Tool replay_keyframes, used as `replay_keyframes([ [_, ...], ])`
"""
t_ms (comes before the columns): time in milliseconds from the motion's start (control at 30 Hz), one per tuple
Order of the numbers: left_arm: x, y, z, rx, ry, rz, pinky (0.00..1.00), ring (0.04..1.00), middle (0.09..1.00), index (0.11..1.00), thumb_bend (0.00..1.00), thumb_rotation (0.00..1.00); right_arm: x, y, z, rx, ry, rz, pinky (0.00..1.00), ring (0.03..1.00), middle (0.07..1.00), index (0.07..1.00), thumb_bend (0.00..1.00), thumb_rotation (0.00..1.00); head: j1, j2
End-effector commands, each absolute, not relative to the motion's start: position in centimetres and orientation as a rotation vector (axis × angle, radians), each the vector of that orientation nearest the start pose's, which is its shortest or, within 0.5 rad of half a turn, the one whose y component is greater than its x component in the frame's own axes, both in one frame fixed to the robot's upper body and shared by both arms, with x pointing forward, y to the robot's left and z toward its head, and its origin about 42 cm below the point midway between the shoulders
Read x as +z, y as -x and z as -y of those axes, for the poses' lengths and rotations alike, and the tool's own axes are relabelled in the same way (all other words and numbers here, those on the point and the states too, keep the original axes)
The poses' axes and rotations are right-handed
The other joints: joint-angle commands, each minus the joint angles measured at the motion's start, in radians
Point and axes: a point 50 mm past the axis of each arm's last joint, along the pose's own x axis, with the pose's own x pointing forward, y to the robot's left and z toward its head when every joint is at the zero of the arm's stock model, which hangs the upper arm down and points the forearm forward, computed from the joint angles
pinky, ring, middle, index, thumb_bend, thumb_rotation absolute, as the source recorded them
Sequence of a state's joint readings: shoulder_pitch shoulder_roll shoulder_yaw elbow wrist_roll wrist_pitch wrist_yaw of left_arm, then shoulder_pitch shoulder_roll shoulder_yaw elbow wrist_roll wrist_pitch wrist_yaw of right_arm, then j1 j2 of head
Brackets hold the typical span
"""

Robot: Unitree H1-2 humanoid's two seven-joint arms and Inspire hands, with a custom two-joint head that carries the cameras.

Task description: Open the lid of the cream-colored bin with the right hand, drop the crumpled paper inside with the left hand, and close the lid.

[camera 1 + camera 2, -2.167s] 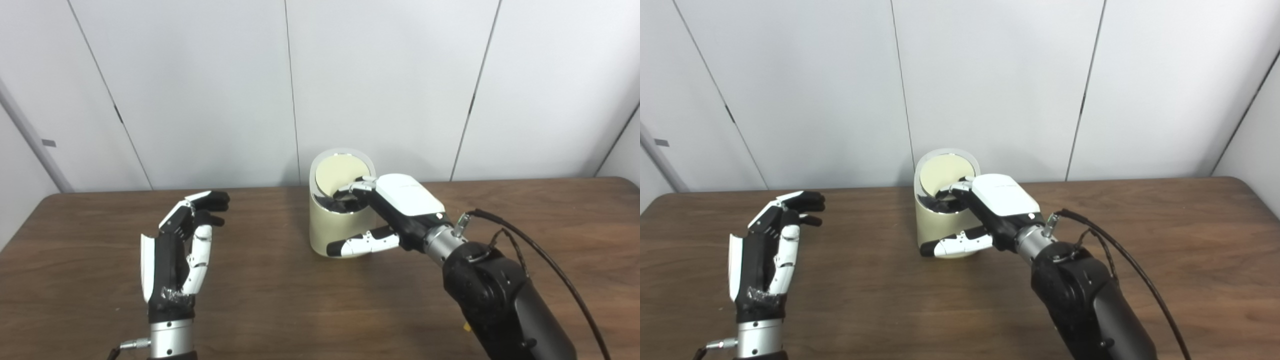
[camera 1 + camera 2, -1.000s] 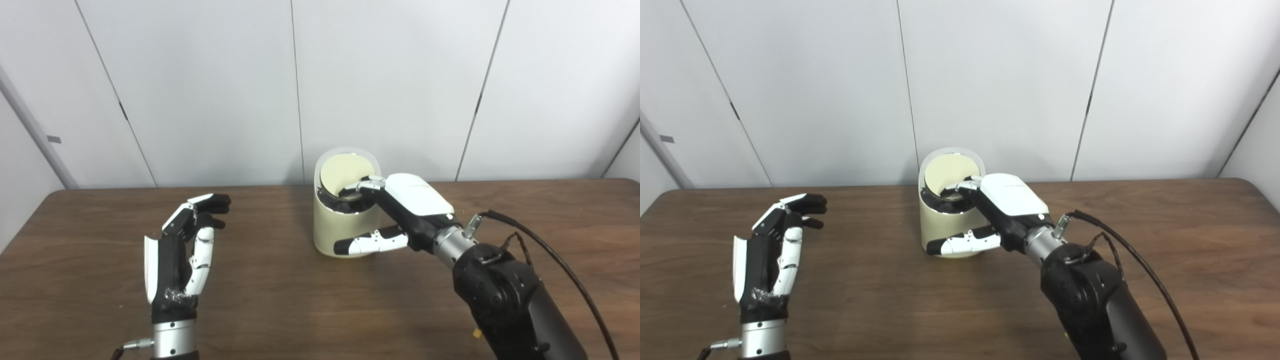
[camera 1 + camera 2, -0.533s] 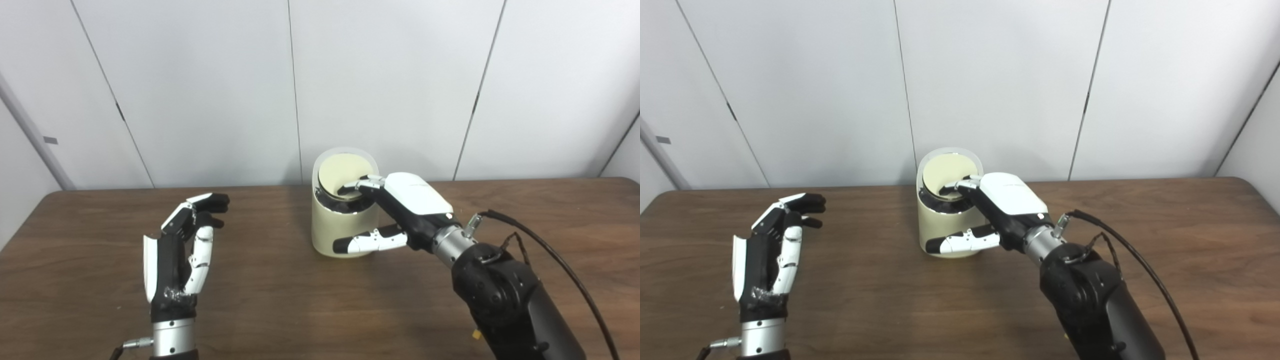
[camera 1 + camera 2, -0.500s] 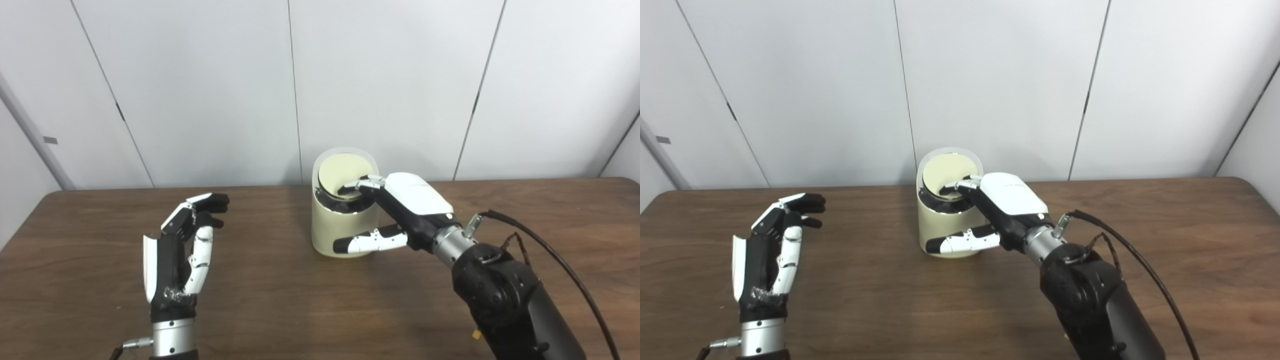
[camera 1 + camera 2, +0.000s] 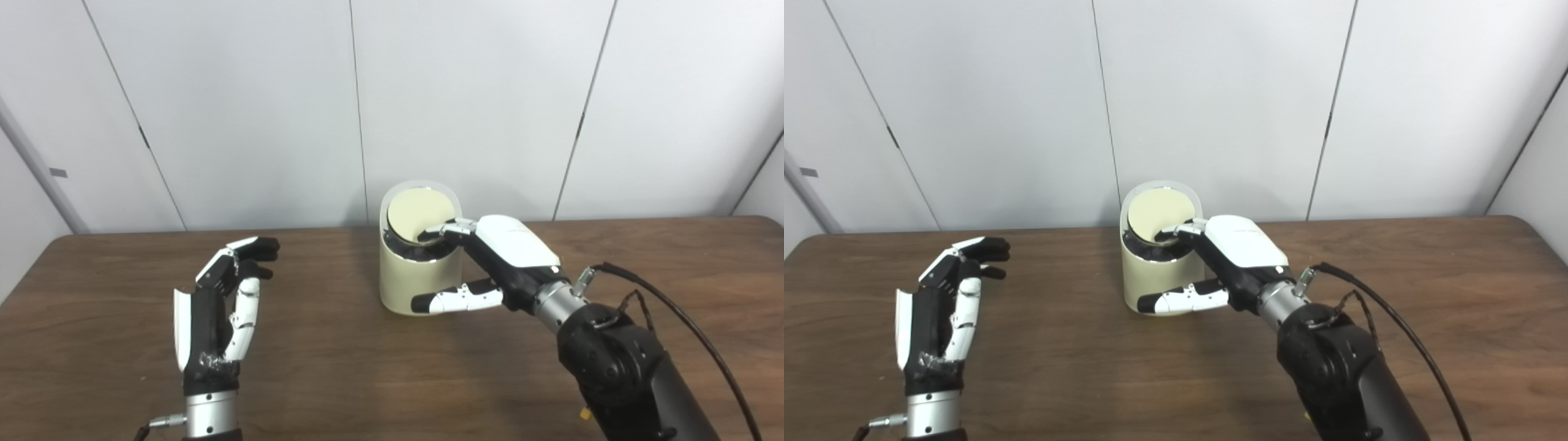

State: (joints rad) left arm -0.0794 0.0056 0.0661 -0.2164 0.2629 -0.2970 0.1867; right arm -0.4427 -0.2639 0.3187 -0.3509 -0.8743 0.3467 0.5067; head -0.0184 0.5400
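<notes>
While on one bin (image 5: pixel 418 278) (lid (image 5: pixel 420 214) tilted): one of two robot hands.

A dark brown wooden table (image 5: pixel 343 367) with a visible grain fills the lower half of the frame, its far edge running straight across the middle and its far corners rounded at left and right. Behind it stands a wall of plain white panels (image 5: pixel 478 104), divided by thin dark seams that fan outward from the centre toward the top of the frame. At the far left, a pale grey strip (image 5: pixel 37 165) slants up the wall, with a small grey tab beside it. A further panel angles in at the far right edge. The light is even and soft, leaving faint sheen on the tabletop and only weak shadows.
</notes>
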Motion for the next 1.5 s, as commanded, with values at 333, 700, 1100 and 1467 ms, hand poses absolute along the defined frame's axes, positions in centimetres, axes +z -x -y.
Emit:
replay_keyframes([
  [333,22.0,-28.9,-22.0,0.234,-0.209,0.703,0.55,0.647,0.661,0.642,0.34,0.79,26.2,-36.8,15.9,0.402,1.193,0.208,0.82,0.889,0.832,0.795,0.96,0.88,0.014,0.015],
  [700,22.3,-28.8,-21.6,0.239,-0.205,0.708,0.55,0.650,0.663,0.642,0.35,0.76,26.4,-38.5,15.0,0.437,1.225,0.154,0.85,0.907,0.858,0.814,0.95,0.89,0.020,0.021],
  [1100,22.2,-28.9,-21.6,0.240,-0.208,0.702,0.54,0.647,0.662,0.644,0.36,0.77,26.8,-37.3,15.7,0.401,1.194,0.205,0.82,0.897,0.845,0.807,0.93,0.87,0.019,0.012],
  [1467,22.0,-29.0,-21.8,0.236,-0.216,0.701,0.54,0.643,0.659,0.639,0.34,0.78,28.5,-32.7,19.7,0.204,0.898,0.385,0.81,0.892,0.867,0.848,0.84,0.86,0.017,0.006],
])
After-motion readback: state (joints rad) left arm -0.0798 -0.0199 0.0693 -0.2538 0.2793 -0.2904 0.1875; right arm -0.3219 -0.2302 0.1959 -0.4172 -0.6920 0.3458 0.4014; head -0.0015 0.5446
